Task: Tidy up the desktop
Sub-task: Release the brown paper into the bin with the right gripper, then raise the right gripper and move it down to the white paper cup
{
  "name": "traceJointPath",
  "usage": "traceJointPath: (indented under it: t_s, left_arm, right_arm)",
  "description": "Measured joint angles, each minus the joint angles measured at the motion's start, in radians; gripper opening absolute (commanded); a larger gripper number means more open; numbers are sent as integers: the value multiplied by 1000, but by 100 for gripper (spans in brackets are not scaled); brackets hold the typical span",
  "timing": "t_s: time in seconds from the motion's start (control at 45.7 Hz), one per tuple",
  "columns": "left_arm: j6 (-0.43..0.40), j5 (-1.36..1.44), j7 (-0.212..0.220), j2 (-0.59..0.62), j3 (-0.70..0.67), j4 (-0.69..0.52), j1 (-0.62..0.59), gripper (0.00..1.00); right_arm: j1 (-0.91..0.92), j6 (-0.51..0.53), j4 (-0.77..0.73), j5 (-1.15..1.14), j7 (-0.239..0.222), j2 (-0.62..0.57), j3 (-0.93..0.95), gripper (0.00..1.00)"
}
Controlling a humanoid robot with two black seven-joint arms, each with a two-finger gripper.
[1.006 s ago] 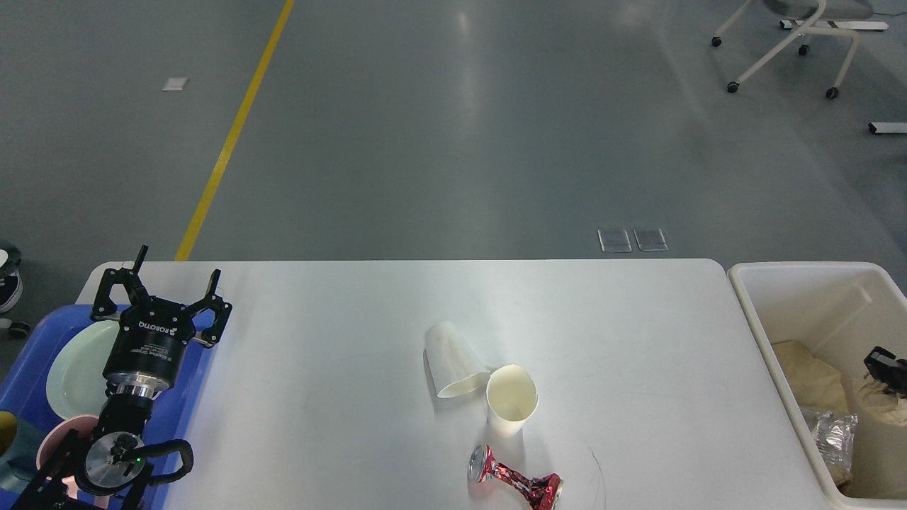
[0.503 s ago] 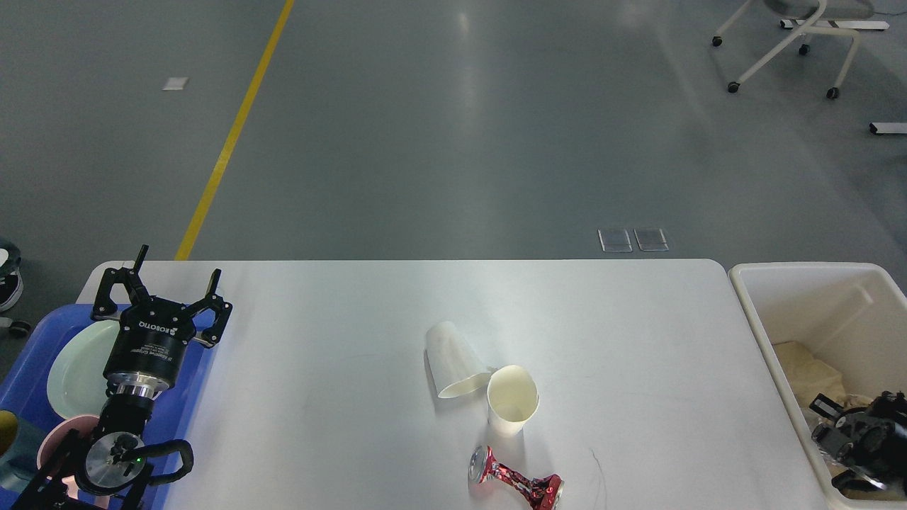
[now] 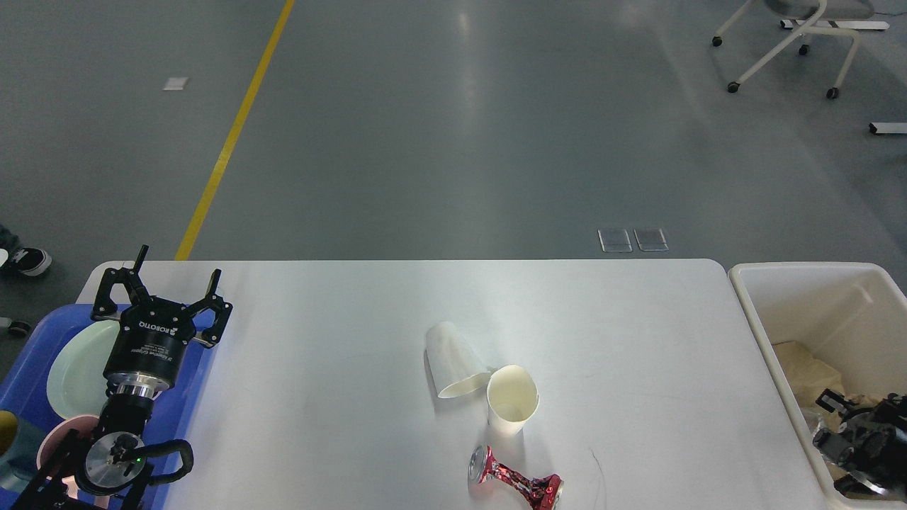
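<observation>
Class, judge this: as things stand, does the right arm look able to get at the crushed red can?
Probably yes. The right gripper sits in the bin, and only bare desktop lies between it and the crushed red can; it must first lift over the bin wall.

Glossy grey floor [image 3: 453, 127], yellow line [image 3: 234, 131] at left, white wheeled chair base [image 3: 786, 46] — far right — soft overhead glare

My desktop [image 3: 354, 340] is a wide white top with rounded far corners, faintly scratched near its front edge. Close to its middle a white paper cup [image 3: 453, 359] lies tipped on its side. A second paper cup [image 3: 511, 399] sits at its four o'clock, touching it, mouth tilted up toward me. At six o'clock from that one, near the front edge, lies a crushed red can [image 3: 515, 483]. Over at nine o'clock a blue tray [image 3: 186, 397] covers the desktop's left end.
</observation>
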Motion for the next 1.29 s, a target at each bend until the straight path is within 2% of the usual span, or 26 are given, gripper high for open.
traceJointPath:
  t_s: [0.372, 0.591, 0.744, 0.941, 1.028, 1.291]
  left_arm:
    - [0, 0, 0, 0, 0, 0, 0, 96]
    - [0, 0, 0, 0, 0, 0, 0, 96]
    - [0, 0, 1, 0, 0, 0, 0, 96]
    - [0, 0, 1, 0, 0, 0, -1, 96]
    - [0, 0, 1, 0, 0, 0, -1, 96]
    - [0, 0, 1, 0, 0, 0, -2, 96]
  right_arm:
    - [54, 11, 75, -19, -2, -46, -2, 100]
    - [194, 113, 212, -116, -8, -150, -12, 100]
    - [343, 230, 366, -197, -10, -241, -63, 100]
    - [691, 434, 574, -192, -11, -274, -371, 100]
    - [892, 555, 676, -154, -11, -257, -515, 100]
    - [1348, 886, 891, -5, -12, -104, -718, 100]
